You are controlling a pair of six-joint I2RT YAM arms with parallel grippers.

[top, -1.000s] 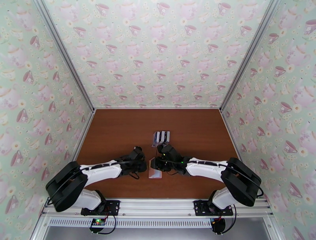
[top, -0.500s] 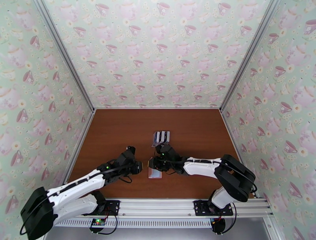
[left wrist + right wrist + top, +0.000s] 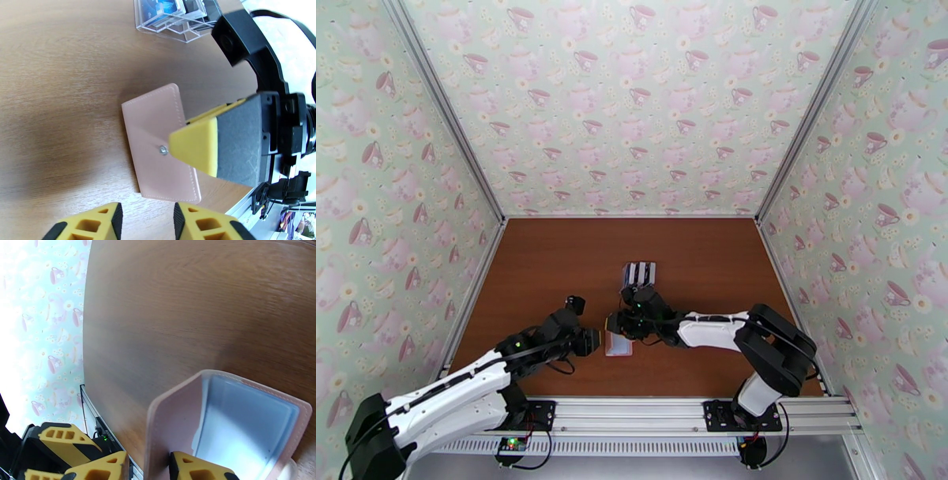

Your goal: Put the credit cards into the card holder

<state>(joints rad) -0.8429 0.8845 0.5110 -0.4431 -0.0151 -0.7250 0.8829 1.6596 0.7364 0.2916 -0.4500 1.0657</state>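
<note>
The pink card holder (image 3: 618,345) lies on the brown table, near the middle of its front part. In the right wrist view the card holder (image 3: 252,417) is spread open, showing a clear sleeve, and my right gripper (image 3: 149,465) is open around its pink cover. The left wrist view shows the cover (image 3: 154,130) with its snap stud under a right fingertip (image 3: 195,148). My left gripper (image 3: 146,215) stands open just short of the holder, nothing between its fingers; from above, the left gripper (image 3: 592,341) is immediately left of it. Credit cards (image 3: 164,7) stand in a clear rack (image 3: 638,274).
The clear slotted rack (image 3: 177,27) stands just behind the right gripper (image 3: 618,324). Patterned walls close in the table (image 3: 553,268) on three sides. An aluminium rail (image 3: 632,414) runs along the near edge.
My left gripper has stayed close beside the holder. The right gripper has shifted the holder slightly left.
</note>
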